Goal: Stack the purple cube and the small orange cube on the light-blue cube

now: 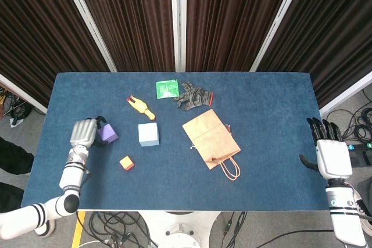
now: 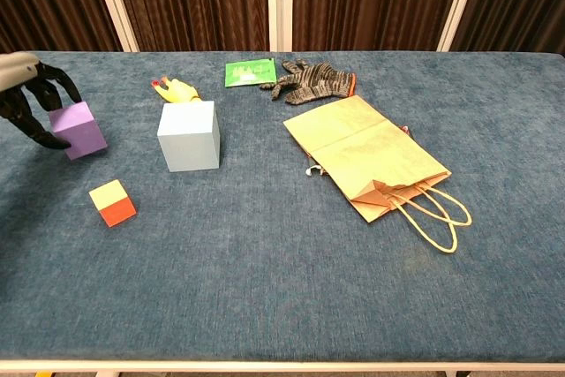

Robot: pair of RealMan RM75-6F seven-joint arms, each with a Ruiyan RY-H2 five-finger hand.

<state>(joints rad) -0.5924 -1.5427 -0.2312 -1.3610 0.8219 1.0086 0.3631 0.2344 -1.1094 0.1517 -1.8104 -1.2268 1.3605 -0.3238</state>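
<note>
left hand [image 2: 26,99]: fingers gripping purple cube [image 2: 79,129], cube tilted, far left of bench [image 2: 265,289] | light-blue cube [image 2: 188,135]: on bench, right of purple cube, apart | small orange cube [image 2: 112,201]: in front of both, untouched | right hand [image 1: 329,155]: off bench's right edge, fingers extended, holding nothing

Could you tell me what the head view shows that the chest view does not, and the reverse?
Only the head view shows the right robot hand, open beyond the table's right edge, and the floor cables. Only the chest view shows the purple cube tilted in the left robot hand, its lower edge apparently raised. Both share the light-blue cube, small orange cube, paper bag, glove, green packet and yellow toy.
</note>
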